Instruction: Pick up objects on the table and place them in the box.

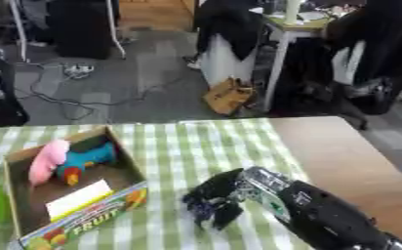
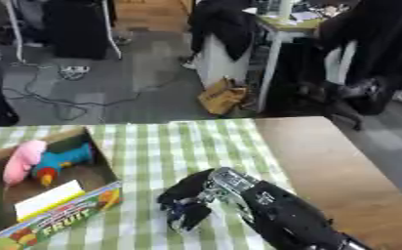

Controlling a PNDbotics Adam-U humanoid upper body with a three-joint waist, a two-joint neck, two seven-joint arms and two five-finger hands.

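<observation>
Left eye view shows the right hand point(image 1: 217, 200) lowered onto the table point(image 1: 341, 156); next, the hand stays low over the cloth and turns.

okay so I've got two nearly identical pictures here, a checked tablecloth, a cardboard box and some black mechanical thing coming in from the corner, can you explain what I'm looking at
Both pictures come from a two-eyed camera in a humanoid robot's head, looking down at its worktable, so they show the same moment from slightly different spots. The black and silver thing is the robot's right arm, ending in its right hand, fingers over the green checked tablecloth. Whether it holds anything is unclear; something bluish shows among the fingers. On the left sits an open cardboard box marked FRUIT, holding a pink toy, a blue toy and a white card. Its job is putting objects into that box. The left hand is out of sight.
</observation>
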